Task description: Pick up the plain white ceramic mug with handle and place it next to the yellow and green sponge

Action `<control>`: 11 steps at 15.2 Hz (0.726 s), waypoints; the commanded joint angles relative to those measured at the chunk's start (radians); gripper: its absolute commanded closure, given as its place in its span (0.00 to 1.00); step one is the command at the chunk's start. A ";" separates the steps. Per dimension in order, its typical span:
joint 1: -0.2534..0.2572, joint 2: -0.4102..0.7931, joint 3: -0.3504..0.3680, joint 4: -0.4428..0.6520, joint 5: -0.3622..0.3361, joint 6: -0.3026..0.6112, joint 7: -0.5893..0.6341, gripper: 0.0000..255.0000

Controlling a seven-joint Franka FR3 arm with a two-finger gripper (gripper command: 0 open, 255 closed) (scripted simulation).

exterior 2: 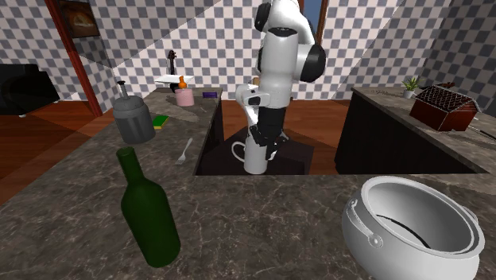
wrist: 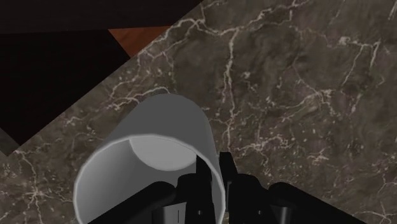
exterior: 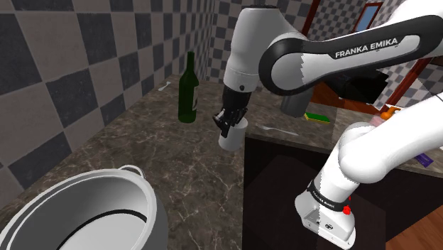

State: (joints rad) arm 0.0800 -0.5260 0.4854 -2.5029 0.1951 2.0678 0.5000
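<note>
- The white mug (wrist: pixel 145 156), handle (exterior 2: pixel 238 149) turned to the second exterior view's left, sits upright at the edge of the dark marbled surface (wrist: pixel 299 83); whether its base has left the stone cannot be told.
- The black tool (wrist: pixel 213 169) pinches one side of the mug's rim, fingers nearly together, one inside the wall and one outside.
- Such a one-sided hold may let the mug swing or slip in transit.
- A fork (exterior 2: pixel 184 150) and a grey canister (exterior 2: pixel 133 118) lie near the yellow-green sponge (exterior 2: pixel 161 121); a low carry could knock them.
</note>
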 commanded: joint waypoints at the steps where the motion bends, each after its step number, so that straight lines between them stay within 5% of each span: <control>1: 0.002 -0.010 -0.004 0.021 -0.001 -0.031 0.002 1.00; 11: -0.002 -0.038 -0.033 0.135 -0.013 -0.172 -0.005 1.00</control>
State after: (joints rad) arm 0.0780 -0.5600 0.4564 -2.3808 0.1832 1.9124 0.4965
